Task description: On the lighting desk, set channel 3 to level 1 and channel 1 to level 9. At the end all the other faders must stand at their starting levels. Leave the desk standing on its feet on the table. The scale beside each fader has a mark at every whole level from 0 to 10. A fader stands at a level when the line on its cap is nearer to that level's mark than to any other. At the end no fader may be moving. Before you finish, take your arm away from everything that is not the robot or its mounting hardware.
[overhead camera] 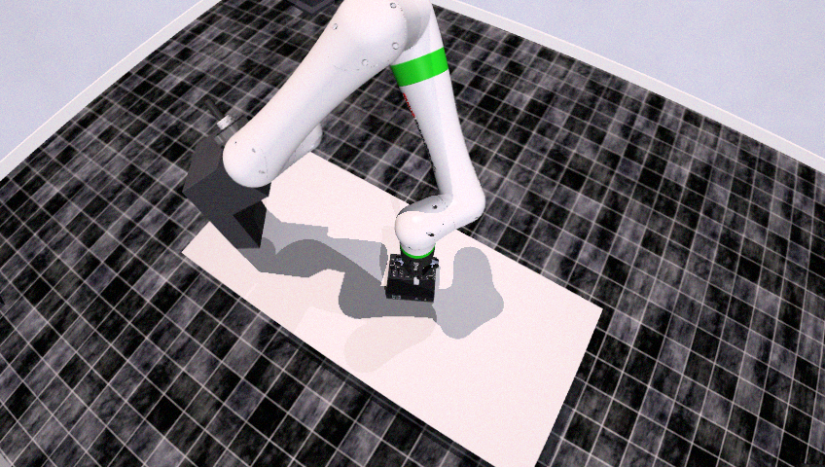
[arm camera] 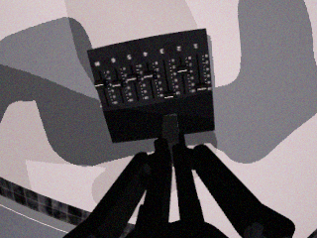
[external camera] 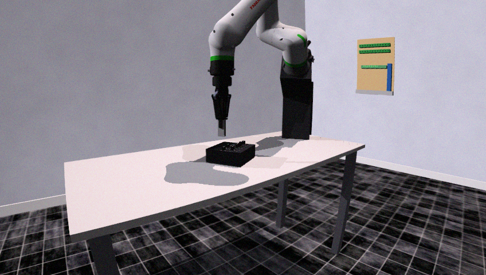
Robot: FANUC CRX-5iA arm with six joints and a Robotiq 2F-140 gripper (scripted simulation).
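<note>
The lighting desk (external camera: 230, 153) is a small black box that stands on its feet near the middle of the white table. It also shows in the top view (overhead camera: 412, 281) and in the wrist view (arm camera: 154, 93). Its top carries a row of several faders with scales beside them; the caps stand at different heights. My gripper (external camera: 221, 130) is shut and empty. It points straight down and hangs a little above the desk's near edge, clear of the faders. In the wrist view the closed fingertips (arm camera: 170, 126) lie over the desk's plain front strip.
The arm's dark base pedestal (external camera: 296, 105) stands at the table's far end. A tan board with green and blue strips (external camera: 375, 66) hangs on the right wall. The arm casts wide shadows on the table around the desk.
</note>
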